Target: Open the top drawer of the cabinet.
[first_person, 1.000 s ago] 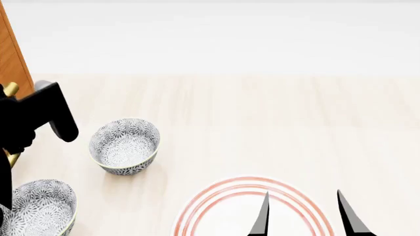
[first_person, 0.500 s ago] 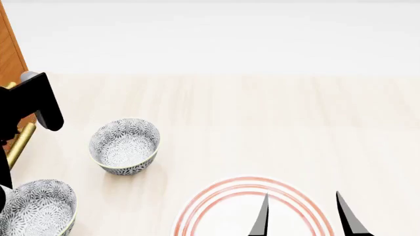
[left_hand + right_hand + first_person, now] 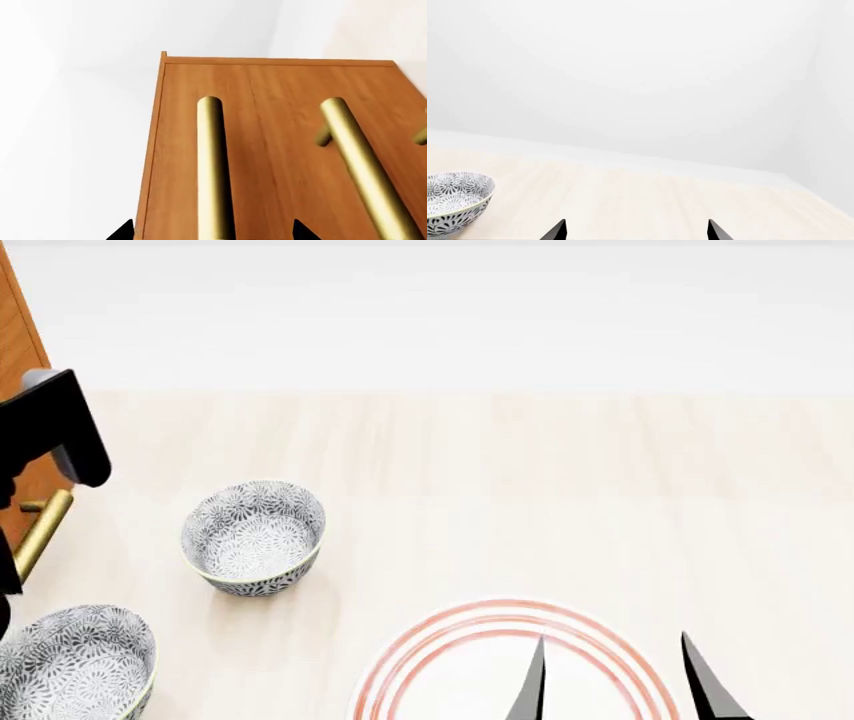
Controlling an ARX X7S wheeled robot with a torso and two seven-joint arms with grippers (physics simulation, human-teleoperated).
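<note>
The cabinet (image 3: 287,125) is orange-brown wood with brass bar handles; only its edge (image 3: 16,350) shows at the head view's far left. In the left wrist view the top drawer (image 3: 183,150) lies beside the cabinet's outer edge, and its brass handle (image 3: 212,165) runs between my two fingertips. My left gripper (image 3: 213,234) is open and straddles that handle, with a gap on each side. The drawer front sits flush with its neighbour. In the head view the left gripper (image 3: 40,445) is a black block against the cabinet. My right gripper (image 3: 621,685) hangs open and empty over a plate.
A second brass handle (image 3: 357,165) lies on the neighbouring drawer. Two patterned bowls (image 3: 254,535) (image 3: 74,660) stand on the pale wooden table (image 3: 561,460) near the cabinet. A white plate with red rings (image 3: 447,660) lies under my right gripper. One bowl (image 3: 454,197) shows in the right wrist view.
My left gripper has moved left and farther away, toward the cabinet front. The right gripper has stayed in place, as have the bowls and plate.
</note>
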